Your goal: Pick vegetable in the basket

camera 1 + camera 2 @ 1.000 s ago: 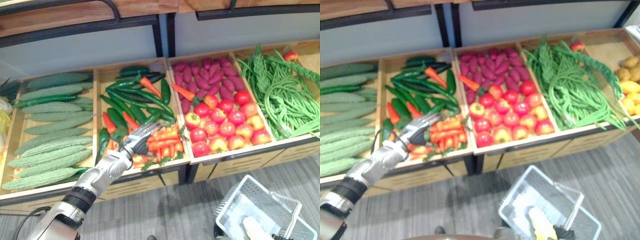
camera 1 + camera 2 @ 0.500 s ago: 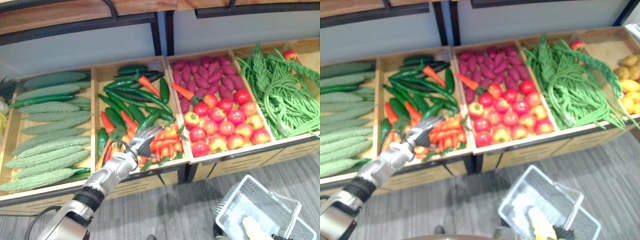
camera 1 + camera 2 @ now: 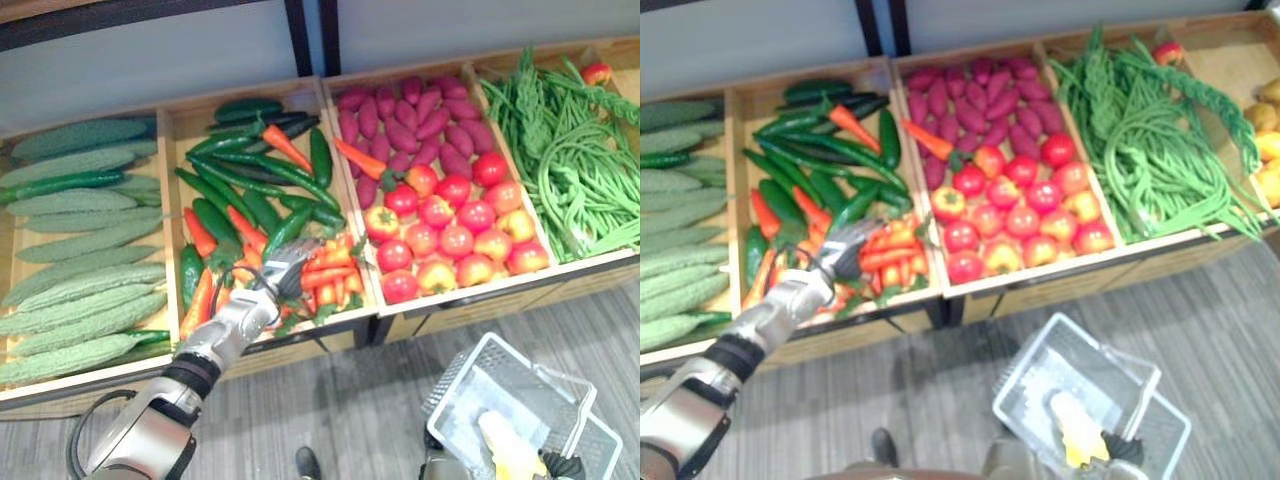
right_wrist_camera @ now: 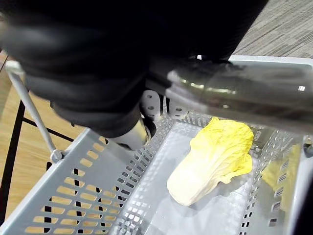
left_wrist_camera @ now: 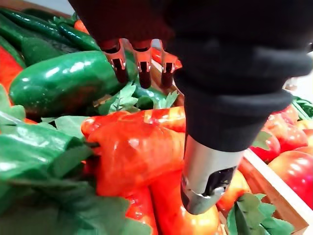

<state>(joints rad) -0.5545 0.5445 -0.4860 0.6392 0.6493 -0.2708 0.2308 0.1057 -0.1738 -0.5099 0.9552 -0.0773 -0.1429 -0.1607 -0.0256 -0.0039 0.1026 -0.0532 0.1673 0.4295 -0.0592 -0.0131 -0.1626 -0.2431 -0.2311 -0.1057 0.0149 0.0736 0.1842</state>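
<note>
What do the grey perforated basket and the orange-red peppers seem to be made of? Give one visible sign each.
Grey perforated basket: probably moulded plastic, matt, with regular slots in its walls. Orange-red peppers: possibly plastic replicas, glossy with hard highlights; real waxy skin cannot be excluded.

The left hand (image 3: 284,270) is outstretched, fingers apparently straight.

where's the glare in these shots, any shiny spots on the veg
Left wrist view: white highlights streak the glossy green pepper and the orange peppers by the left hand. Right wrist view: the yellow cabbage in the basket looks matte, no hot spots. Left eye view: small white glare spots show on the tomatoes.
</note>
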